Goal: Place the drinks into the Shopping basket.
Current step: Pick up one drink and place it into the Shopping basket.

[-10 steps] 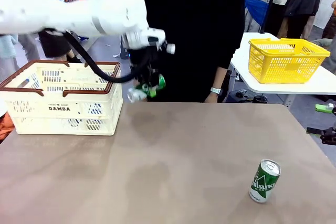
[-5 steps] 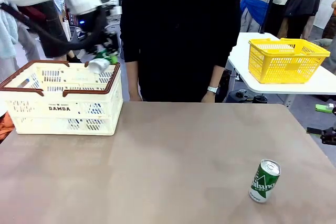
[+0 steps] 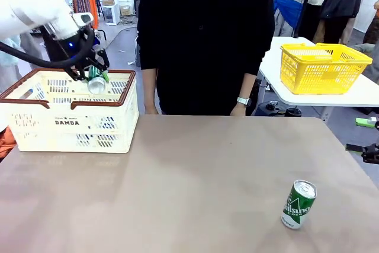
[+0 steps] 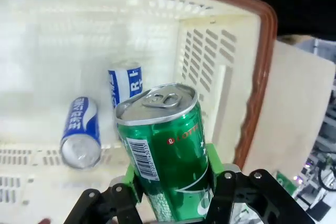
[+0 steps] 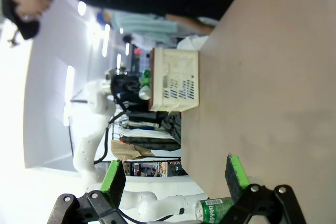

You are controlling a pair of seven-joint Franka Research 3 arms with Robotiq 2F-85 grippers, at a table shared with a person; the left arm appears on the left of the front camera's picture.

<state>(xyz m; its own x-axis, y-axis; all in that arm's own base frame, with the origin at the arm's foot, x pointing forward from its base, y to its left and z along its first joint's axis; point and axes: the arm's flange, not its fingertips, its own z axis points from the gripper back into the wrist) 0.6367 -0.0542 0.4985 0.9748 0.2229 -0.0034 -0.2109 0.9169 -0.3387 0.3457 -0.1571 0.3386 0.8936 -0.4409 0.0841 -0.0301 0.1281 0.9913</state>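
1. A person in black (image 3: 201,39) stands at the far edge of the table (image 3: 177,194), just right of the Shopping basket (image 3: 71,124) at the table's left. A yellow mesh basket (image 3: 320,66) sits on a white side table (image 3: 367,96) off to the right.
2. Inside the Shopping basket a blue-and-white can (image 4: 80,129) lies on the floor, with a second blue-and-white can (image 4: 126,85) just beside it near the slotted wall.
3. A lone green can (image 3: 299,204) stands on the table's near right, well apart from the basket.
4. The left gripper (image 3: 95,78) has its green pads clamped narrowly on the body of the held green can (image 4: 168,150).
5. The right gripper (image 5: 173,177) shows jaws spread wide, gripping nothing.
6. The left arm (image 3: 35,4) reaches in from the left above the brown rim. Its wrist is angled down, so the held can's bottom end points into the basket.
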